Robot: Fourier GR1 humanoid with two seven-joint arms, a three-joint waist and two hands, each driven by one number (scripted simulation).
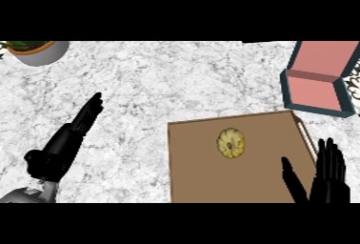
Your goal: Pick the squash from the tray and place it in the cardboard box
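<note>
Both hands are black and hold nothing. Low on the right, the right hand (329, 174) stands with straight fingers pointing up the view and the thumb spread to the left, over the right edge of the tray (204, 181). At the left, the left hand (70, 138) lies flat on its edge, fingers straight and together, slanting up and to the right above the bare worktop (162, 81), its grey forearm entering from the lower left corner.

On the tray, a flat brown board with a thin paler rim along its right side, lies the squash (231, 142). It sits in the tray's upper middle, apart from both hands. It is a small pale-yellow oval with a scalloped, ribbed outline and a darker centre, seen end-on; its long axis runs up and down the view, tilted very slightly.

Beyond the tray's upper right corner, well apart from the squash, stands the cardboard box (320, 78), open, with pinkish inner faces and dark teal outer walls.

Grey-white marbled stone forms the worktop. A pale round plant pot (44, 51) shows at the upper left corner.
</note>
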